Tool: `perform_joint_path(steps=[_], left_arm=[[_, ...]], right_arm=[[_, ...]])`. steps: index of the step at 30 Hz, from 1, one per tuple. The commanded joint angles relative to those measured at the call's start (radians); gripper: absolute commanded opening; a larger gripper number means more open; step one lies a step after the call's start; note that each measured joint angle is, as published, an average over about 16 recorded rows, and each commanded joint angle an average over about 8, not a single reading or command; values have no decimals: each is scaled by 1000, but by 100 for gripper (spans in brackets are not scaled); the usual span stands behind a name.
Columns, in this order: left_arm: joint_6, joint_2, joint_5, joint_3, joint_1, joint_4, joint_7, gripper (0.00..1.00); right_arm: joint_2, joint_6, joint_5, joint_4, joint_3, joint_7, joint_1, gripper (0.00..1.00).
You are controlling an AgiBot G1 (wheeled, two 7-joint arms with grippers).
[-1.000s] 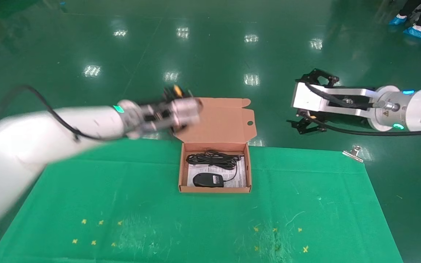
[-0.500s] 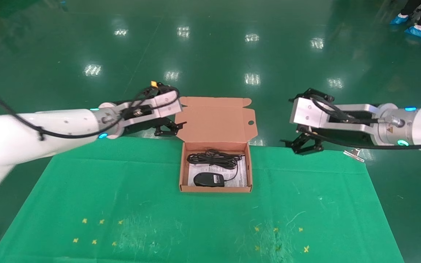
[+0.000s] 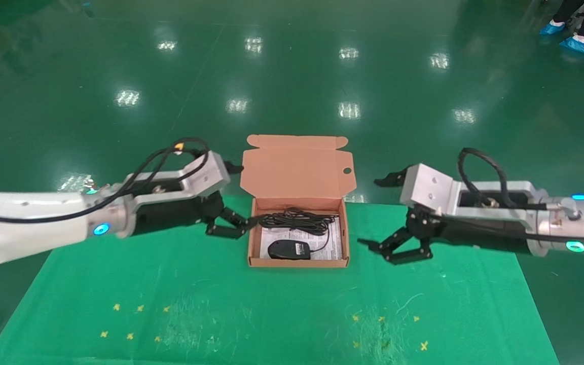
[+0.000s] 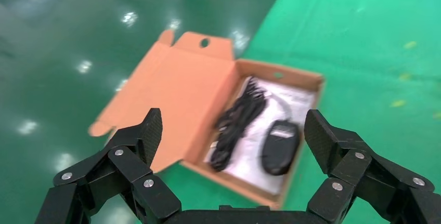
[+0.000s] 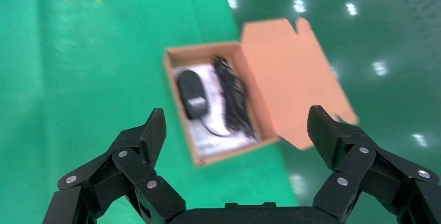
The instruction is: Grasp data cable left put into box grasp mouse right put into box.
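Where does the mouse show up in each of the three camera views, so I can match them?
Head view: the mouse lies in the near part of the open box, in front of the data cable.
Left wrist view: mouse in the box, beside the cable.
Right wrist view: mouse in the box, beside the cable.
Shared landmark: the box's open lid.

The robot has two white arms with shiny silver wrist blocks. Thick black cables loop over each wrist, and small blue-green lights glow there. The left gripper [image 3: 231, 225] and right gripper [image 3: 398, 248] are black, with small silver screws on their fingers [image 4: 132, 169].
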Motion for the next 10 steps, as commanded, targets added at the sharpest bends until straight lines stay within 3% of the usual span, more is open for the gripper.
perform_joint_path(steps=[1, 10], left_arm=[[34, -21, -37, -23, 18, -16, -6, 100], [159, -97, -173, -110, 84, -78, -26, 100]], right_arm=[[8, -19, 41, 3, 15, -1, -18, 100], [39, -89, 192, 16, 72, -4, -84, 100]])
